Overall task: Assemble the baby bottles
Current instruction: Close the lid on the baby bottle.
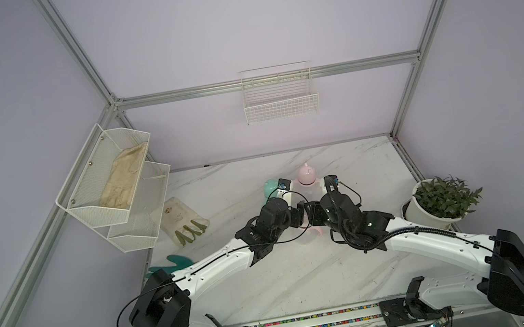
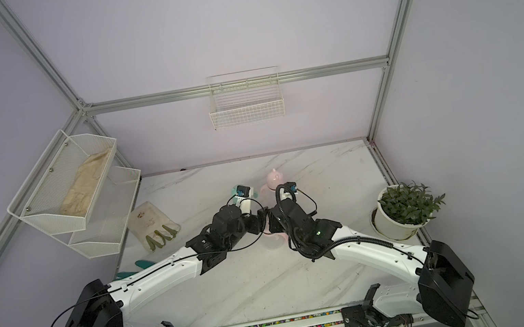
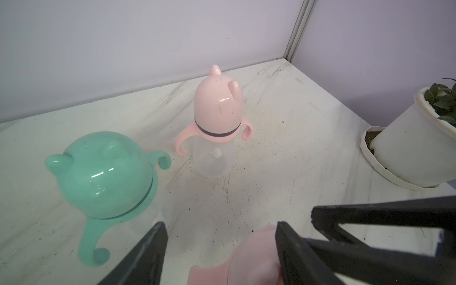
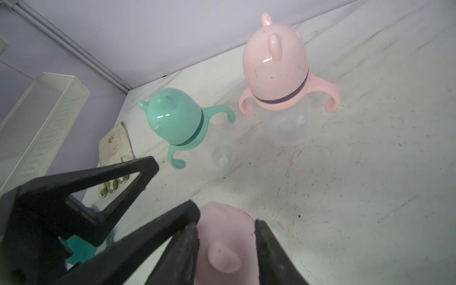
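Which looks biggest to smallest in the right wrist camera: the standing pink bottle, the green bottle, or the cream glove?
1. standing pink bottle: looks largest, though it is nearest the camera.
2. green bottle: its real size may match the pink one.
3. cream glove: looks smallest, but it is farthest and partly hidden.

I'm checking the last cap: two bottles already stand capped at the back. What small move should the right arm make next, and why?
Probably press the pink cap straight down a little. The right gripper is part open around it over the third bottle, the left gripper flanks it, and whether the cap is seated cannot be seen.
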Controlling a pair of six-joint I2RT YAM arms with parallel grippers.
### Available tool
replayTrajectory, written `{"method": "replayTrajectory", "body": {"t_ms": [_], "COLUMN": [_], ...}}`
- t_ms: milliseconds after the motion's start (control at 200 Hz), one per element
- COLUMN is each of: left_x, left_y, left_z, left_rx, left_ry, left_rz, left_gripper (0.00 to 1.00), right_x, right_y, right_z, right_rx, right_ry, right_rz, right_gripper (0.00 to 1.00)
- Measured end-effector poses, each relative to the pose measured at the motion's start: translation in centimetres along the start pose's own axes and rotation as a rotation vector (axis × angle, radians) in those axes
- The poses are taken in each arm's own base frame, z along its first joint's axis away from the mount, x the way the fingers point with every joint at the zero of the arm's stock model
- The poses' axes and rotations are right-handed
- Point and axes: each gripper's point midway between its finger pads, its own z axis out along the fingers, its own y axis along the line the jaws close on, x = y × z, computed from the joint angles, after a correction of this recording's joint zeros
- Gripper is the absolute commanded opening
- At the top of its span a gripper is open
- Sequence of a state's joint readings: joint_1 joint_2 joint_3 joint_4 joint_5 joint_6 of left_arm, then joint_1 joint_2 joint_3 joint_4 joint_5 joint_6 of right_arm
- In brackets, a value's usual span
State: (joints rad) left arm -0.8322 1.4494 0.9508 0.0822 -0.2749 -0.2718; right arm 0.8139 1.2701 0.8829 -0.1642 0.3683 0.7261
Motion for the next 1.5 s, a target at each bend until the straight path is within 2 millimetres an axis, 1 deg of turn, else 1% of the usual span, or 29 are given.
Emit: {"method": "replayTrajectory", "body": {"t_ms": [245,460,715,1010,1225,1500], "left_x": [0.0,0.2,0.9,1.4,1.8,2.6], "left_y": [-0.1,-0.7,-1.6,-1.8,-2.0,-2.1], "left_z": [-0.2,-0.4,-0.6,-0.6,-0.3,-0.7], "left_rx": [-0.04,-0.07,-0.081,-0.079,-0.067,-0.044], "left_ry": [-0.016,-0.026,-0.064,-0.121,-0.149,-0.178], "left_rz": [0.003,-0.008,-0.065,-0.147,-0.184,-0.238], "left_gripper": [0.67,0.62,0.57,0.52,0.52,0.51], "right_x": [0.0,0.2,0.6,1.2,1.2,1.9], "right_y": [-0.1,-0.2,-0.6,-0.8,-1.0,-1.1], "right_z": [0.2,0.2,-0.3,-0.3,-0.3,-0.2], "right_rx": [-0.004,0.001,-0.005,-0.02,-0.021,-0.03], "right_ry": [-0.022,-0.055,-0.09,-0.115,-0.133,-0.127], "right_rz": [0.028,0.058,0.107,0.163,0.195,0.214], "right_gripper": [0.4,0.38,0.38,0.37,0.37,0.37]}}
